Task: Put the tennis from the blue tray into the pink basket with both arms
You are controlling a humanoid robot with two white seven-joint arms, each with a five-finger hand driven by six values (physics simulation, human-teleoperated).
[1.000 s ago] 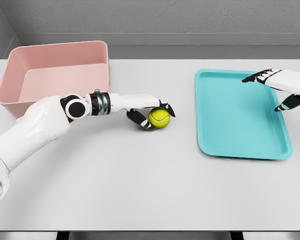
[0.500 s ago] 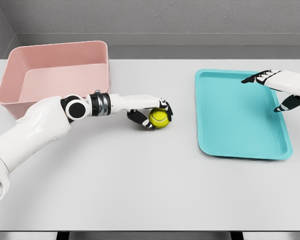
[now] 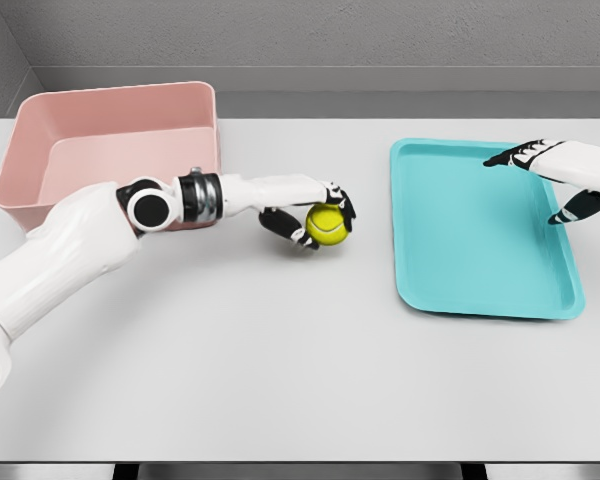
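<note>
My left hand (image 3: 315, 215), fingers clamped on the tennis ball (image 3: 325, 224), has just lifted it; pink basket (image 3: 120, 105) waits at ten o'clock.

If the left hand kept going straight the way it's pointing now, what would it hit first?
The left hand, shut on the tennis ball, points right across the table. Going straight on, it would probably first meet the left rim of the blue tray. Its height above the table is unclear, so it might pass over the rim.
</note>
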